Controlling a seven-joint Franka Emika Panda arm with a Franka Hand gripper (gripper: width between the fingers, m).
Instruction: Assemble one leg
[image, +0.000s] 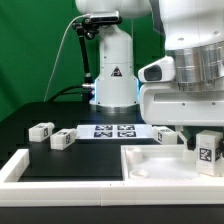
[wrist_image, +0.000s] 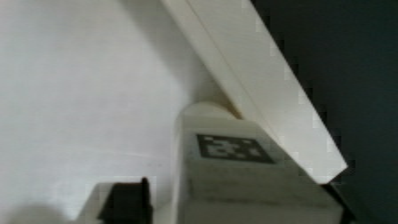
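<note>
We find the gripper (image: 203, 150) low at the exterior view's right, over the near corner of the white panel (image: 150, 165), closing on the leg (image: 207, 147). The leg is a stubby white plastic block, matte, with a square black-and-white tag. In the wrist view the leg (wrist_image: 228, 160) sits against the panel's raised rim (wrist_image: 249, 70). Three loose blocks (image: 42, 130) (image: 62, 139) lie on the dark table (image: 60, 115), beside the marker board (image: 114, 130).
</note>
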